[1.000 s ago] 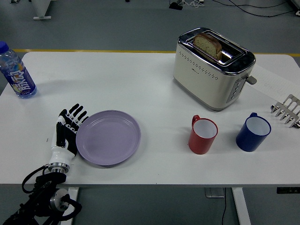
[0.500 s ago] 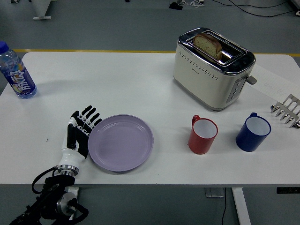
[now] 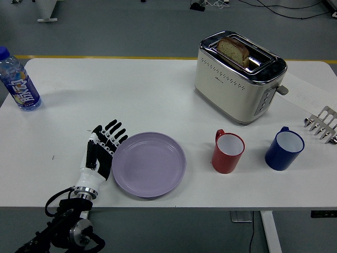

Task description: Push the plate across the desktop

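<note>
Single head view, set high on the robot's side, looking forward and down over the white table [image 3: 158, 89]. Near edge along the bottom, grey floor [image 3: 131, 26] beyond the far edge; whole tabletop covered, medium range.

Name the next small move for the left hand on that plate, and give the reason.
Probably a short push rightward: the left hand sits flat against the left rim of the purple plate, fingers open, and bare table lies ahead. Ease off soon, since the red mug stands in the plate's path.
</note>
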Robot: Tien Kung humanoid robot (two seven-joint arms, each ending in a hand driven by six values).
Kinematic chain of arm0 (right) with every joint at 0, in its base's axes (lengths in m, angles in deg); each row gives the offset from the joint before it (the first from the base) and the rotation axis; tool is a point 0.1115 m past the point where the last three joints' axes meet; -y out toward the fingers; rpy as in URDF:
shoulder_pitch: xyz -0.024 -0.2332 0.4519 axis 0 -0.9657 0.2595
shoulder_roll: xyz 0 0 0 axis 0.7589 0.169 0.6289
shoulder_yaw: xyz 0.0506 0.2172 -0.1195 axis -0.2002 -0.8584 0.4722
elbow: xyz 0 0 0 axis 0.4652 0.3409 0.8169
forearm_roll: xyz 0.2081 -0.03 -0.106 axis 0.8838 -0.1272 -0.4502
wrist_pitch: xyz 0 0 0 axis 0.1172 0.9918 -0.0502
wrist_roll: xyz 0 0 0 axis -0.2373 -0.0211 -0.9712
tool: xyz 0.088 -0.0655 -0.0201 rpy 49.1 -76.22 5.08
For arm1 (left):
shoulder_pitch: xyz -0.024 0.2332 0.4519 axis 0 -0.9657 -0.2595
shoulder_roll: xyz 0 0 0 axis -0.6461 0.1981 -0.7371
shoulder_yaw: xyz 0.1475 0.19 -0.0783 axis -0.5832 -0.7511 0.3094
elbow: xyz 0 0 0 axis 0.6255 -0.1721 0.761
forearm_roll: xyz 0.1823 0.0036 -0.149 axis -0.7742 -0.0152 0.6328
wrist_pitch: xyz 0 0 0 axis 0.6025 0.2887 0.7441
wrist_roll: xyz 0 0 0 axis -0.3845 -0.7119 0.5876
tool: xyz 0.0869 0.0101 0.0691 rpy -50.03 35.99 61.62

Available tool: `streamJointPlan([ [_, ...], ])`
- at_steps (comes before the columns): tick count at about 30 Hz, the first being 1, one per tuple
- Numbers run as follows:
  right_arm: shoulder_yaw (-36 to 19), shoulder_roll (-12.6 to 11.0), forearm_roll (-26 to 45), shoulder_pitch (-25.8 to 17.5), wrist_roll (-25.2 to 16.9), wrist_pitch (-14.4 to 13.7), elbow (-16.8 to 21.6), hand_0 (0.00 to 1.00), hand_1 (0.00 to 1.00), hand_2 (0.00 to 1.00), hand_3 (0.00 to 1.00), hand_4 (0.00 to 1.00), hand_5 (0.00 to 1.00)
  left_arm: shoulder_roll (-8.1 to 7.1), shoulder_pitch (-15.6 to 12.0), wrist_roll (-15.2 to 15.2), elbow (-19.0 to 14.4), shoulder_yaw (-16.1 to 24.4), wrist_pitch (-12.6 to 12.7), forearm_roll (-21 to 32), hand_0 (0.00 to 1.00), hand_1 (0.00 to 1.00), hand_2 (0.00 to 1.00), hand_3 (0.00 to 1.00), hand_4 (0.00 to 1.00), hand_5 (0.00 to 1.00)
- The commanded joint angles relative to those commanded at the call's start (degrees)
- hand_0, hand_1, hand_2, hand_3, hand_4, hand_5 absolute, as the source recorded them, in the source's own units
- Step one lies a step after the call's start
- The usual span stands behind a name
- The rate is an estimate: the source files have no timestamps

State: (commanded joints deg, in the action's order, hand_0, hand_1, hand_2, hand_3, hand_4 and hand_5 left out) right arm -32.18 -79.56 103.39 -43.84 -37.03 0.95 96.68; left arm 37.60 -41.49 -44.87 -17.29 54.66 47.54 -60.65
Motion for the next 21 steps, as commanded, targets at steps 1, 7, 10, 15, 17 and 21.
streamJointPlan([
  [1, -0.01, 0.01, 0.00, -0.03, -0.01, 0.01, -0.02, 0.610, 0.618, 0.762, 0.697, 0.481, 0.459, 0.02, 0.02, 0.00, -0.07, -0.32, -0.03, 0.12, 0.752, 0.790, 0.834, 0.750, 0.446, 0.998],
  [7, -0.01, -0.04, -0.06, -0.19, -0.01, 0.07, -0.07, 0.610, 0.618, 0.763, 0.695, 0.481, 0.458, 0.01, -0.06, 0.05, -0.29, -2.21, -0.14, 1.00, 0.752, 0.789, 0.834, 0.750, 0.445, 0.998],
  [10, -0.01, -0.05, -0.08, -0.21, -0.01, 0.09, -0.08, 0.610, 0.618, 0.762, 0.696, 0.480, 0.457, 0.00, -0.10, 0.09, -0.35, -2.45, -0.14, 1.13, 0.752, 0.790, 0.833, 0.749, 0.444, 0.998],
  [15, 0.23, 0.00, 0.22, -0.37, -0.02, 0.14, -0.14, 0.610, 0.618, 0.762, 0.696, 0.480, 0.457, -0.05, -0.02, 0.27, -1.02, -3.49, -0.08, 1.63, 0.752, 0.790, 0.833, 0.749, 0.444, 0.998],
  [17, 0.32, -0.02, 0.30, -0.45, -0.02, 0.15, -0.15, 0.610, 0.618, 0.762, 0.695, 0.481, 0.453, -0.03, 0.01, 0.30, -1.26, -3.64, -0.07, 1.76, 0.752, 0.789, 0.833, 0.749, 0.444, 0.998],
  [21, 0.42, -0.04, 0.36, -0.58, -0.01, 0.17, -0.15, 0.610, 0.618, 0.762, 0.695, 0.481, 0.453, -0.03, -0.01, 0.30, -1.56, -3.93, -0.11, 1.94, 0.752, 0.789, 0.833, 0.749, 0.444, 0.998],
])
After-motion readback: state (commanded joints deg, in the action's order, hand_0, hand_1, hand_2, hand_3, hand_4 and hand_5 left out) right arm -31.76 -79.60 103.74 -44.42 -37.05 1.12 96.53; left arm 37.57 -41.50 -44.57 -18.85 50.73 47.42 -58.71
